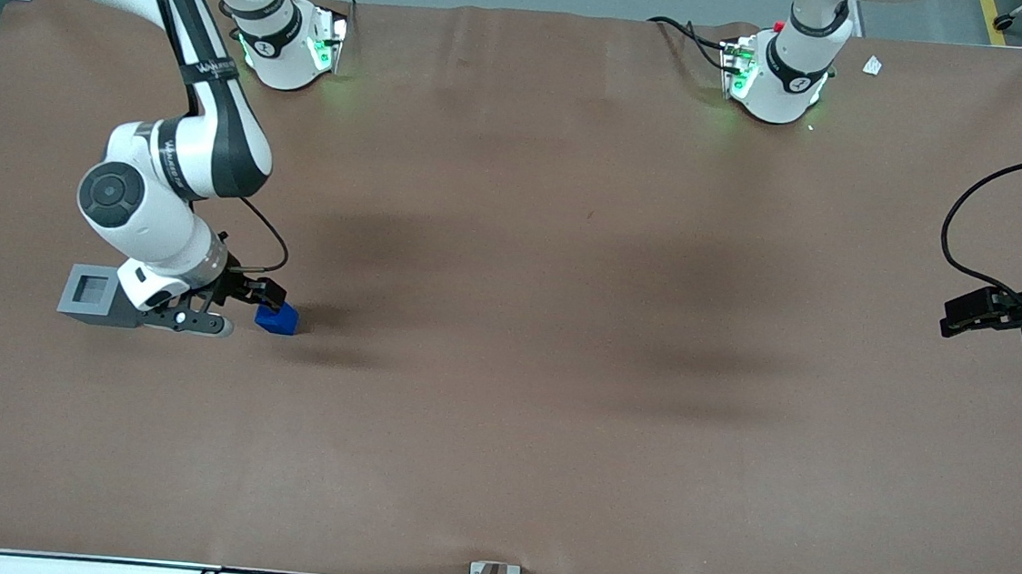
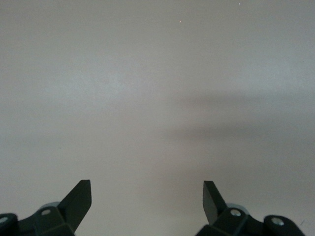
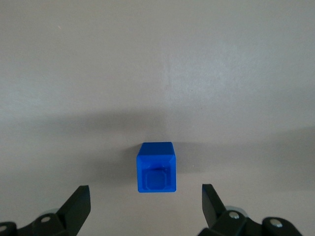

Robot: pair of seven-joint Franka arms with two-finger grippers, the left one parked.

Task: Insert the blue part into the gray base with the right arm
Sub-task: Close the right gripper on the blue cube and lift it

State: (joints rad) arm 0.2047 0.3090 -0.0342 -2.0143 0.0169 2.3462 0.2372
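Observation:
The blue part lies on the brown table toward the working arm's end. In the right wrist view the blue part rests on the surface with its square stub facing the camera, just ahead of the fingertips and centred between them. The right arm's gripper hovers well above the part, open, with nothing between its fingers; the gripper shows a wide gap. The gray base stands beside the gripper's wrist, recess up, partly covered by the arm.
The brown table spreads wide toward the parked arm's end. Both arm bases sit at the table's edge farthest from the front camera. Cables run along the nearest edge.

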